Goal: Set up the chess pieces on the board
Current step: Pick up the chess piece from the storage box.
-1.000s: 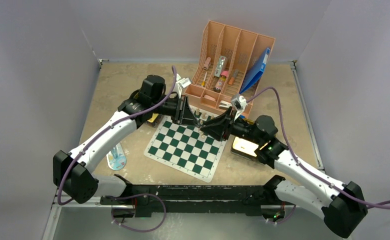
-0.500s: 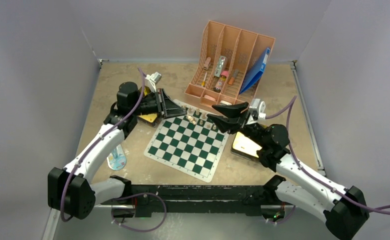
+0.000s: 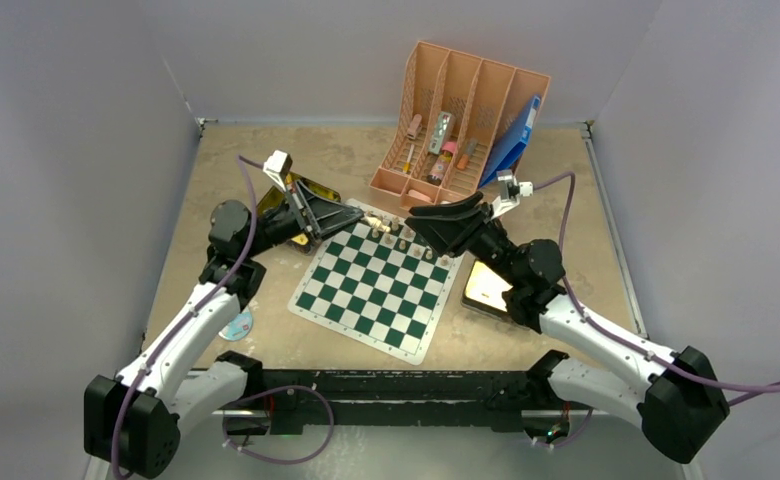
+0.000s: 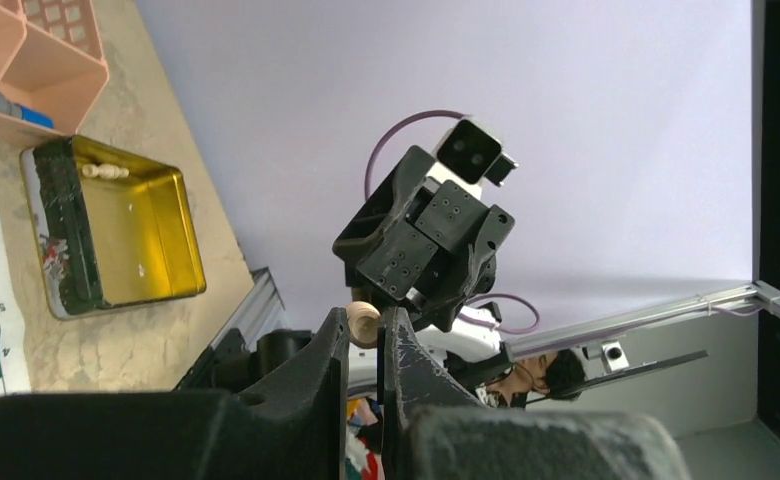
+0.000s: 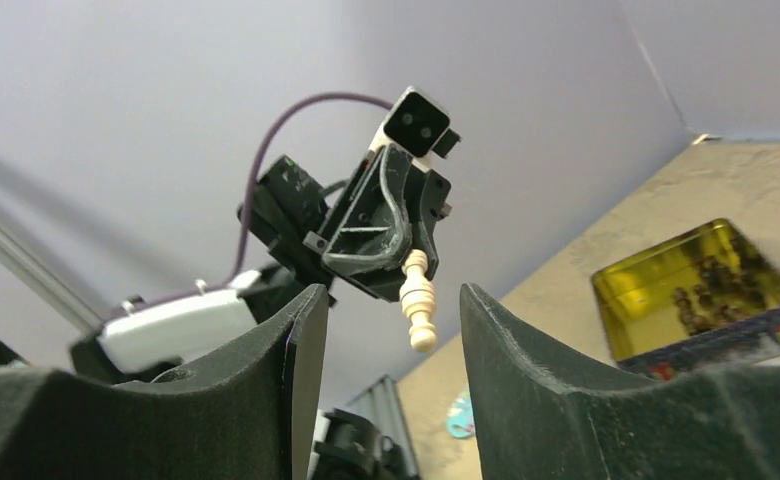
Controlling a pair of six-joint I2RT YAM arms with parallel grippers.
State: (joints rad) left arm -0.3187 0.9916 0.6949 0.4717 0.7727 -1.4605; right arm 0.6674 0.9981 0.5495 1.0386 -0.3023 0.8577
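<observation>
My left gripper (image 4: 366, 335) was clenched on 1 pale chess piece (image 5: 418, 300), held raised near the far edge of the board (image 3: 376, 300). My right gripper (image 5: 391, 300) stood parted and empty, facing that piece, probably to receive it

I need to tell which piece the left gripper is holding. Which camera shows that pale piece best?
Right wrist view: the pale piece shows full length in the left gripper, against plain wall. The left wrist view shows only its rounded end between the fingers; from the top it is too small to make out.
</observation>
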